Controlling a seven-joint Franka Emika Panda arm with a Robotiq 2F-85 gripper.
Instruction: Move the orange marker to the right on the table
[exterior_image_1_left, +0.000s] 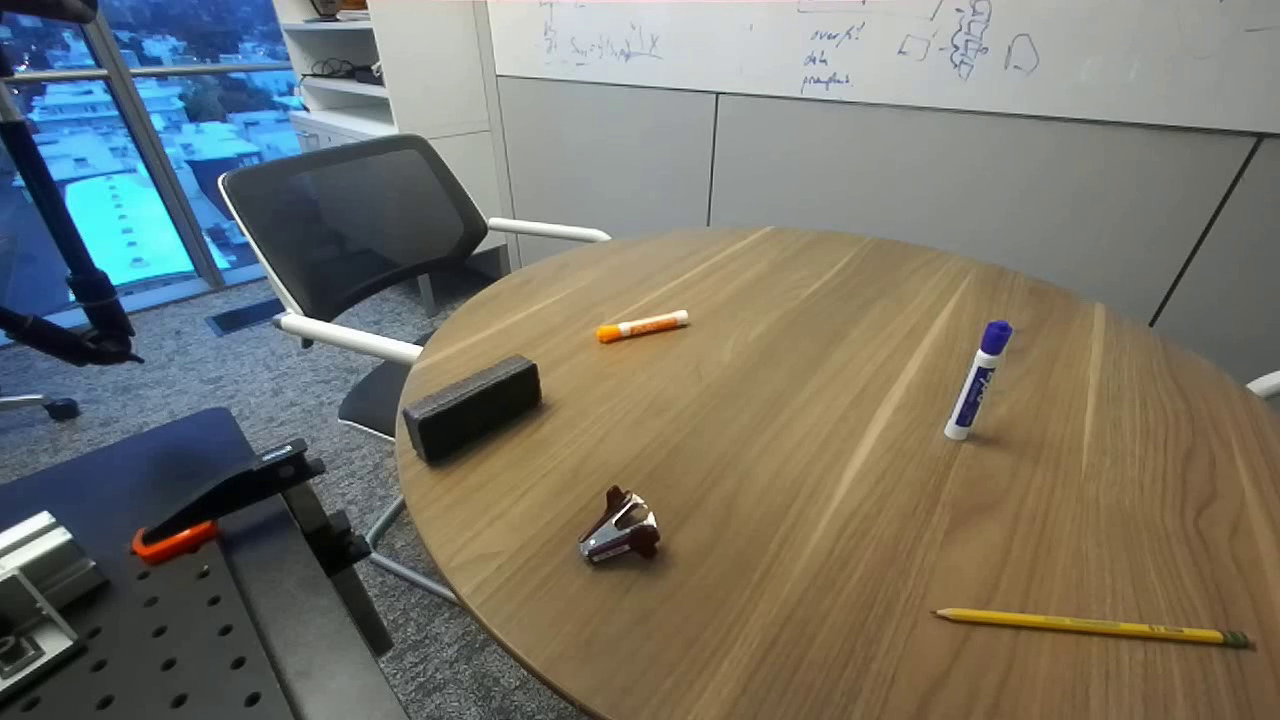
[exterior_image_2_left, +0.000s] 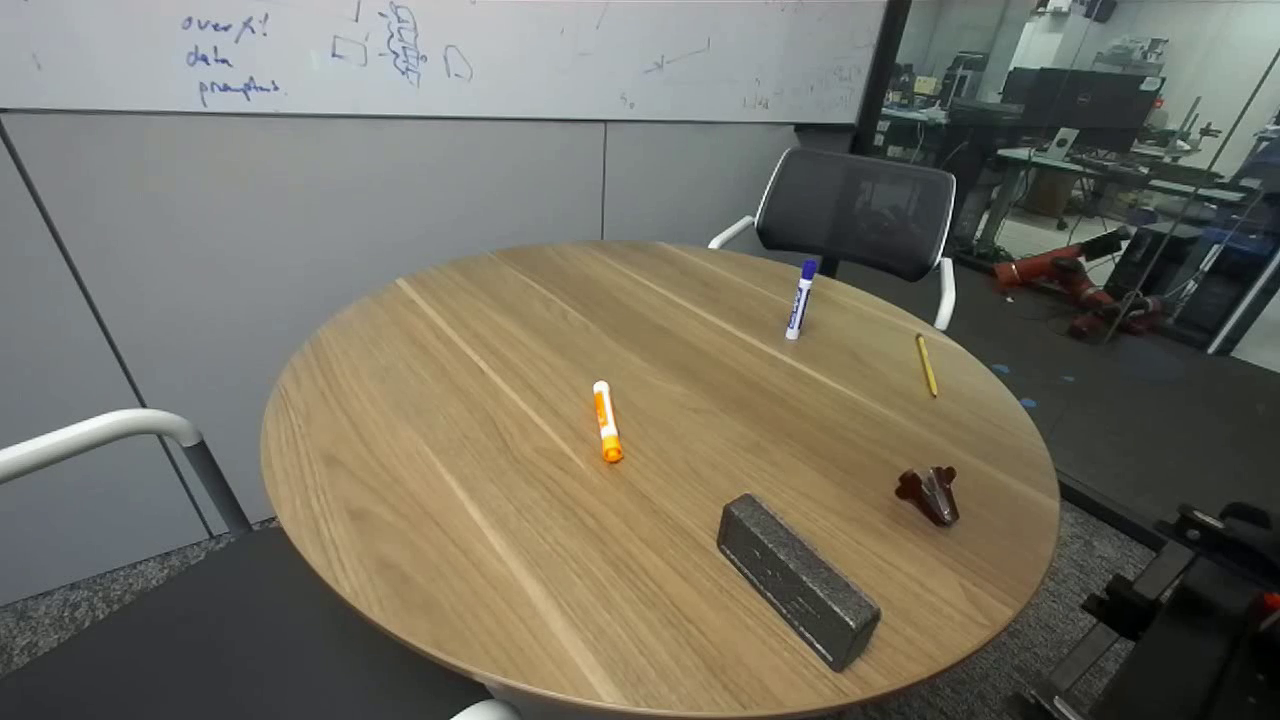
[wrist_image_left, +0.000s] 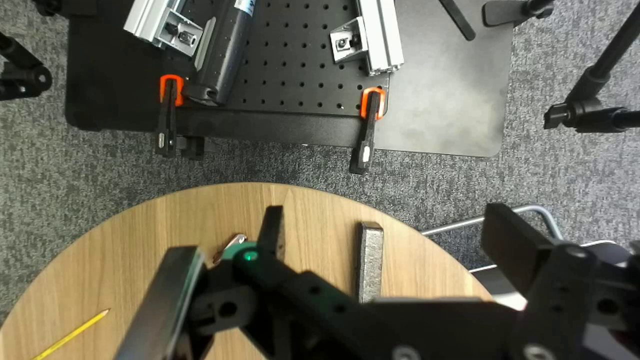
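The orange marker (exterior_image_1_left: 642, 327) lies on the round wood-grain table (exterior_image_1_left: 780, 420), at the back left in this exterior view. In an exterior view it lies near the table's middle (exterior_image_2_left: 607, 422), its orange cap toward the camera. It is not seen in the wrist view, where the gripper hides part of the table (wrist_image_left: 320, 220). My gripper (wrist_image_left: 386, 220) shows only in the wrist view. Its fingers are wide apart with nothing between them. It is high above the table, apart from all objects.
A dark block (exterior_image_1_left: 472, 408) and a staple remover (exterior_image_1_left: 620, 527) are near the table's edge. A blue-and-white marker (exterior_image_1_left: 971, 382) looks upright. A yellow pencil (exterior_image_1_left: 1090, 625) lies flat. Chairs (exterior_image_1_left: 355, 220) (exterior_image_2_left: 855, 215) stand by the table. A black workbench with clamps (wrist_image_left: 300, 125) is beside it.
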